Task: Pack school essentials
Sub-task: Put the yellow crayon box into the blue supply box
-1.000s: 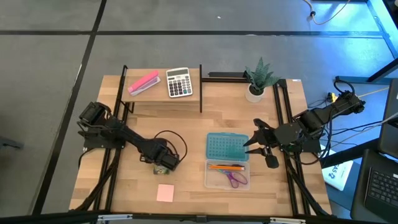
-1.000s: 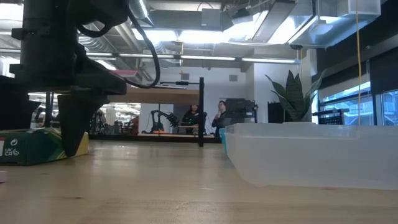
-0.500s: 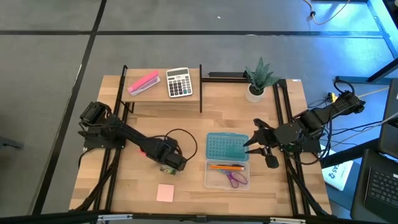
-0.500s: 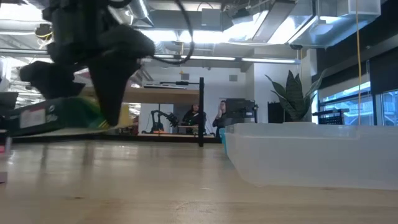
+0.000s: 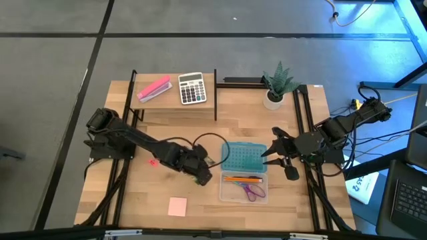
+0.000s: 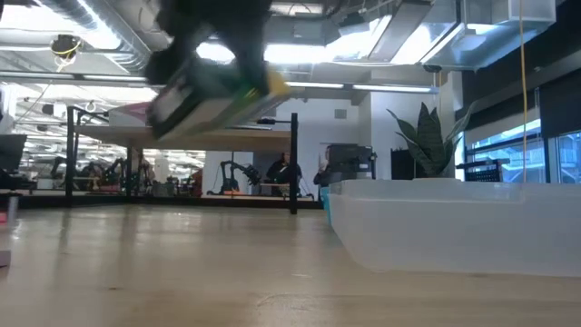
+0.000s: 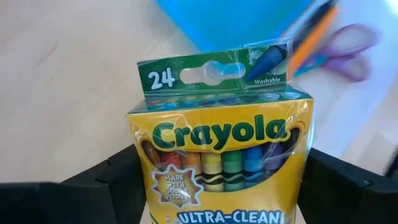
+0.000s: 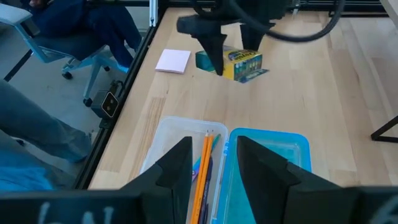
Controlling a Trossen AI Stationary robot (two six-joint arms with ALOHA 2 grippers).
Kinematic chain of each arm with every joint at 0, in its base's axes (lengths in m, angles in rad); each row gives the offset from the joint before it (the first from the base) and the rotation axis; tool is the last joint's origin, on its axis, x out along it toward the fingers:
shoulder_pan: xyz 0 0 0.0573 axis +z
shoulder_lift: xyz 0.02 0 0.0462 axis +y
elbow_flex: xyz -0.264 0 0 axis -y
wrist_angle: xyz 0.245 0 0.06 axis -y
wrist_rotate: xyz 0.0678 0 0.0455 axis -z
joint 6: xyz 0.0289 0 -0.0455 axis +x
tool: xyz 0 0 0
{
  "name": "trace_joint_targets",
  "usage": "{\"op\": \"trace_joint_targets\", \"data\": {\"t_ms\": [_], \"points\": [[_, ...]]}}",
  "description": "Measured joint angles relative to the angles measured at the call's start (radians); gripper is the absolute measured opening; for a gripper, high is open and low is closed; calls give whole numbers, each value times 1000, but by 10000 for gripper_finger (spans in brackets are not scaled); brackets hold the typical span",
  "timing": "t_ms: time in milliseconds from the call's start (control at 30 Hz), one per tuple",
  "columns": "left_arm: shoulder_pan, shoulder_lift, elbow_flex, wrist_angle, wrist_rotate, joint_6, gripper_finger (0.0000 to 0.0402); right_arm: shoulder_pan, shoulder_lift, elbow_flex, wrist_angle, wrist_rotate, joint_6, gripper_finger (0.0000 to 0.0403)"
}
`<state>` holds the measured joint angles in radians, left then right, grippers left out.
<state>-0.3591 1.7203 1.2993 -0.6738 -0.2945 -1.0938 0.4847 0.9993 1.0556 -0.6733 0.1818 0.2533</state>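
The left gripper [image 5: 202, 175] is up off the table with the crayon box [image 7: 221, 158] clamped between its two fingers [image 7: 109, 180], one pressed on each side of the yellow-green carton. From above, the arm reaches across the wooden table [image 5: 143, 197] and the box sits just beside the left edge of the clear case [image 5: 225, 193], not inside it. The low view shows the box [image 6: 213, 86] tilted and well clear of the tabletop, though it is blurred there, so the exact angle is hard to judge.

Inside the clear case lie the orange pencil [image 5: 242, 179] and, next to it toward the front edge, the purple-handled scissors [image 5: 253, 193]. The blue lid [image 5: 243, 157] lies flat behind the case, touching it.

The pink notepad [image 5: 177, 207] sits alone near the front edge of the table, well apart from the case. A tiny red piece [image 5: 153, 162] shows on the wood just beside the left arm.

The right gripper [image 5: 267, 155] hangs by the right side of the blue lid, fingers apart and holding nothing; its wrist camera looks down past them onto the pencil [image 8: 203, 171] in the case.

At the back, on the raised shelf [image 5: 175, 107], rest the pink block [image 5: 153, 89] and the calculator [image 5: 192, 89], with a potted plant [image 5: 277, 85] to their right.
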Motion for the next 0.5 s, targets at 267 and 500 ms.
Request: {"op": "trace_joint_targets", "data": {"t_ms": [267, 500], "points": [[8, 0, 20, 63, -3, 145, 312, 0, 0, 0, 0, 0, 0, 129], [8, -1, 20, 62, 7, 188, 311, 0, 0, 0, 0, 0, 0, 129]]}}
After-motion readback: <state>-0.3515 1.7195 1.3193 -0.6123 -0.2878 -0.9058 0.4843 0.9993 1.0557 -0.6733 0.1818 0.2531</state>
